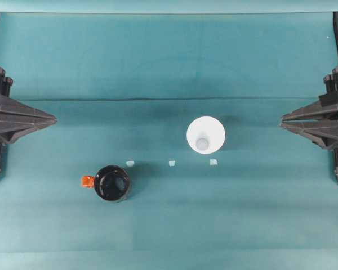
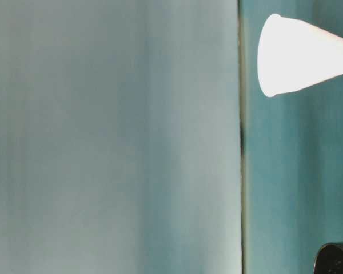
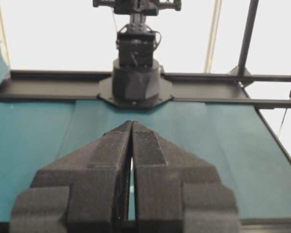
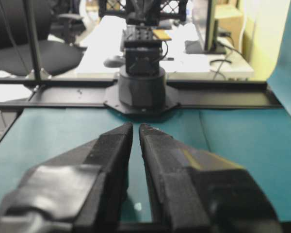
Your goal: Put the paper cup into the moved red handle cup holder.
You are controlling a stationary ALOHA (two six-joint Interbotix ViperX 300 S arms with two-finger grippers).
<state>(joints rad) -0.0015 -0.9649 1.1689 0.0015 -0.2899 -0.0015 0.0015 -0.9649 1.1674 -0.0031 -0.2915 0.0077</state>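
The white paper cup (image 1: 205,134) stands upright, rim up, right of the table's middle; the table-level view shows its side (image 2: 303,54). The glossy black red handle cup holder (image 1: 112,183) sits nearer the front on the left, its orange-red tab pointing left, and its edge appears in the table-level view (image 2: 336,260). My left gripper (image 1: 53,119) rests at the left edge, far from both, shut and holding nothing (image 3: 132,124). At the right edge my right gripper (image 1: 282,121) is shut too, with a thin slit between its fingers (image 4: 135,127).
Three small white tape marks (image 1: 172,163) lie in a row between the cup and the holder. The teal cloth (image 1: 169,225) covers the table. Arm bases and black frame rails stand at both sides.
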